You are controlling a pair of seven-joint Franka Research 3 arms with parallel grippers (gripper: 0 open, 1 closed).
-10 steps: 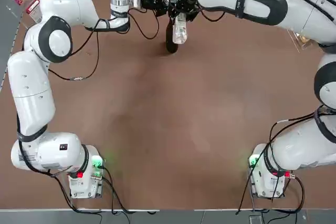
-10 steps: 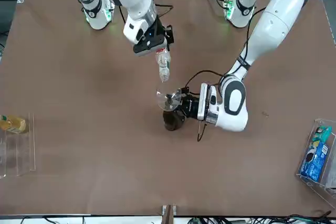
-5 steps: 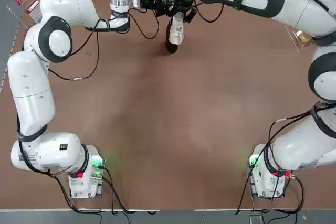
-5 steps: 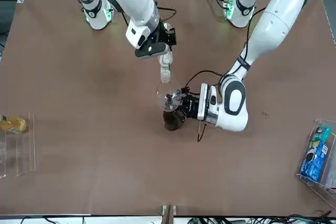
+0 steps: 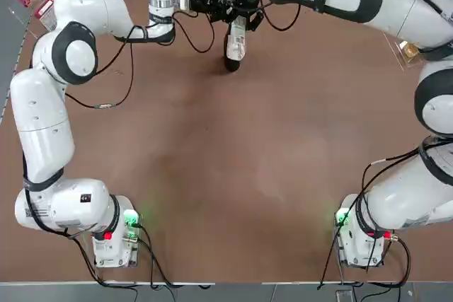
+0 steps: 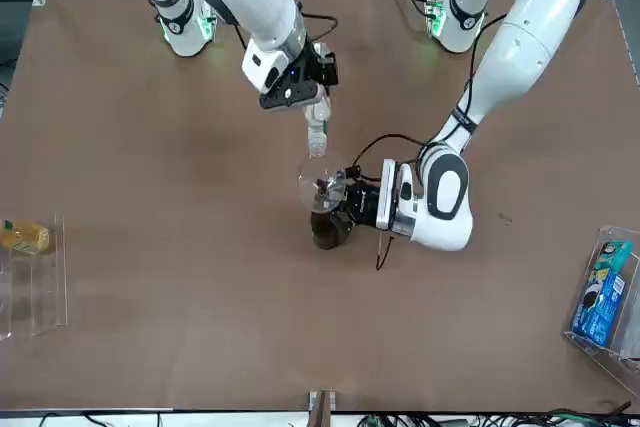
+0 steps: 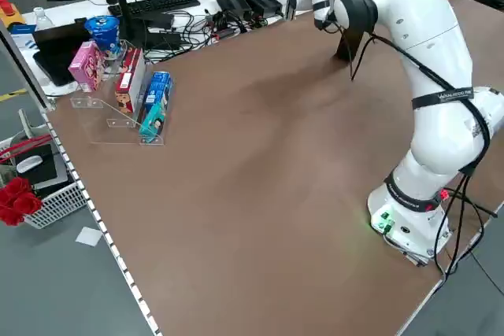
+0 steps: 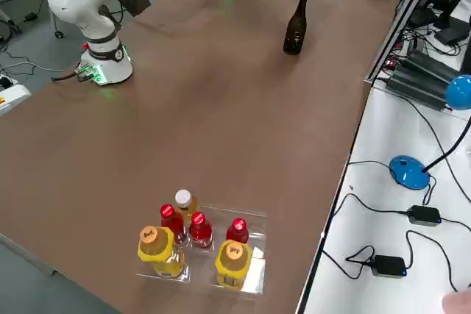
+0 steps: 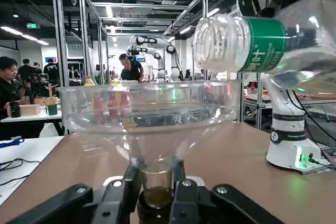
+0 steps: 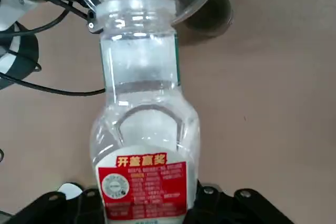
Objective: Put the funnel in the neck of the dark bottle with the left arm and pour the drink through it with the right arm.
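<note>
1. Both grippers grip: the left gripper (image 9: 157, 203) pinches the funnel (image 9: 149, 116) seated in the dark bottle (image 6: 328, 227).
2. The right gripper (image 6: 305, 95), clamping the drink (image 6: 317, 134), has edged nearer; its uncapped mouth now overhangs the funnel's rim.

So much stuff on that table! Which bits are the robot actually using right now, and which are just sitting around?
In use:
- funnel in the dark bottle, steadied by the left gripper
- drink, tilted in the right gripper

Lying about:
- red and yellow bottles
- snack boxes
- blue packet
</note>
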